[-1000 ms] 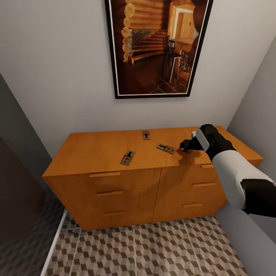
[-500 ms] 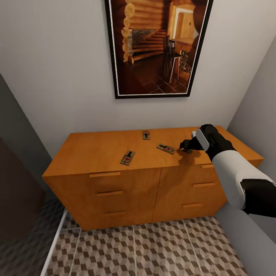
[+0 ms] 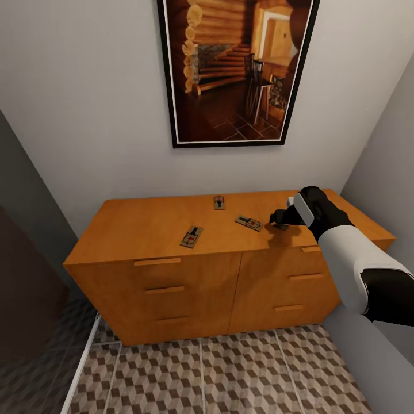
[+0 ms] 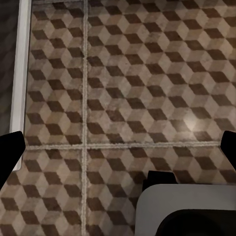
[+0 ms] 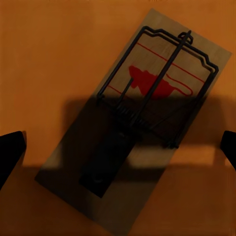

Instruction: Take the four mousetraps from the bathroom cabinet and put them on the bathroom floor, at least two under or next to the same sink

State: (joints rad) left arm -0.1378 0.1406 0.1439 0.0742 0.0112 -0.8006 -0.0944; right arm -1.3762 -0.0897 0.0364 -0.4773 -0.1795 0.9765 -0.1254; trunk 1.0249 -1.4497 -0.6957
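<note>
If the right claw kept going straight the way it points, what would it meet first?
Most likely the mousetrap lying flat on the cabinet top, directly between the open fingertips; the remaining gap is unclear.

Fourth mousetrap (image 3: 281, 226) mostly hidden under right hand (image 3: 276, 219) (head view), framed picture (image 3: 236, 69) cropped at top

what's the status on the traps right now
Right gripper open, low over fourth trap on cabinet. Left gripper open, over floor. Three other traps on top, none grasped. Nothing blocking.
</note>
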